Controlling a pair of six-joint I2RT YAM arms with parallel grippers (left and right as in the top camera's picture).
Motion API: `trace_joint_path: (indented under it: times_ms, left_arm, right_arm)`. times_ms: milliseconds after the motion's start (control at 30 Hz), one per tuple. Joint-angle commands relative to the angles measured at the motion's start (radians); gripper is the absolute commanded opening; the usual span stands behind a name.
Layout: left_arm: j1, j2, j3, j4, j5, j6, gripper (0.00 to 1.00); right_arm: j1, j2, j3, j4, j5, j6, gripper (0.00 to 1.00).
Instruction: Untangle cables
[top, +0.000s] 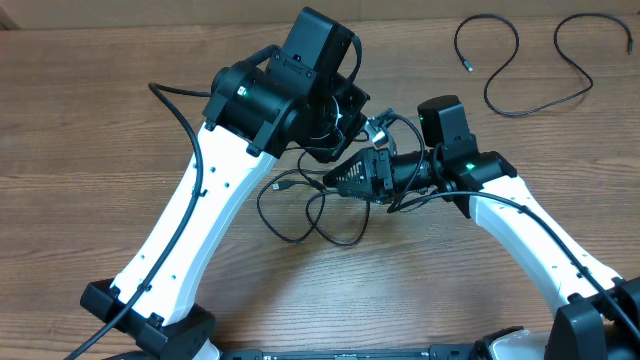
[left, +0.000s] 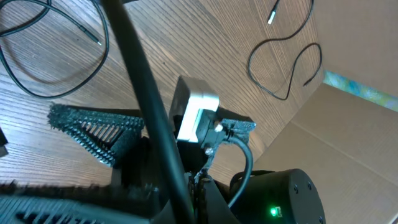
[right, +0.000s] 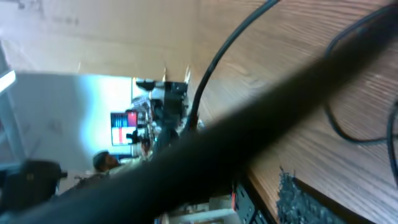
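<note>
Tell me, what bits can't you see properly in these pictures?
Overhead: the left arm's black camera housing hides what lies beneath it; the tangled thin black cables partly vanish under the right arm's black wrist.
Right wrist: a blurred thick black bar blocks the middle.
Left wrist: a looping thin black cord is cut off by the left edge.

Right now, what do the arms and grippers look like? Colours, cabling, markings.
Left arm and right arm: long white links, black joint housings and small green LEDs lit on the joints. A thick black cable runs along the left arm, and the right arm has one too. Right gripper is black with ribbed, textured fingers. No readable markings.
</note>
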Motion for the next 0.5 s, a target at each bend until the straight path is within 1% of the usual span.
trace_joint_path:
  times_ms: [0,133,300,400,467]
  left_arm:
    - [0.005,0.002,0.009,0.009,0.042,0.002,0.05]
    - [0.005,0.002,0.009,0.019,0.101,0.031,0.05]
    - [0.005,0.002,0.009,0.010,0.111,0.134,0.04]
    - [0.006,0.002,0.009,-0.018,0.112,0.134,0.04]
    - [0.005,0.002,0.009,-0.028,0.116,0.135,0.05]
  right_arm:
    - [0.000,0.003,0.000,0.010,0.032,0.037,0.85]
    - [0.000,0.003,0.000,0.009,0.060,0.036,0.84]
    - [-0.010,0.003,0.000,0.005,0.144,0.037,0.77]
    - [-0.023,0.003,0.000,0.005,0.191,0.042,0.75]
    - [-0.027,0.003,0.000,0.005,0.216,0.075,0.75]
